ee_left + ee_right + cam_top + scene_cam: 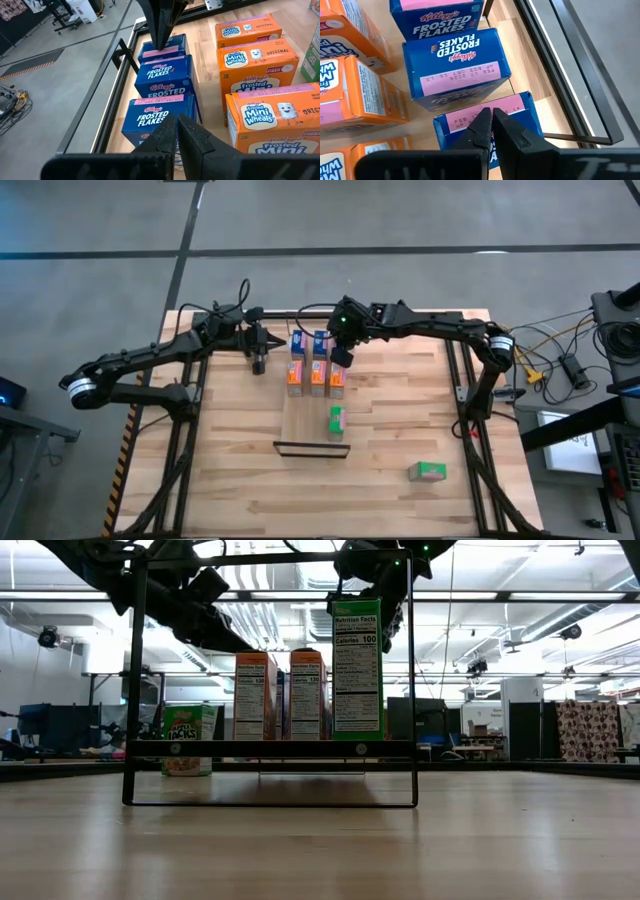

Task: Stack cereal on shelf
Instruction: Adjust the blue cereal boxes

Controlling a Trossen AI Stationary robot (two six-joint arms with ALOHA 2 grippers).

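Wrist views show both grippers with their fingers pressed together and nothing between them. The left gripper (177, 131) hovers over the nearest of three blue Frosted Flakes boxes (167, 80) standing in a row, with the right gripper (161, 25) hanging at the far end of that same row. From its own side, the right gripper (491, 125) hangs just above the pink date label on a blue box. Beside the blue row stand three orange Mini-Wheats boxes (255, 60). From above, these blue and orange boxes sit packed together at the far end of the shelf (300, 425), a light wooden panel with a dark metal lip (311, 449) at its near end. One green box (336, 423) stands on the shelf closer to that lip, and another green box (427, 471) lies on the planked table (230, 480), well apart to the right.
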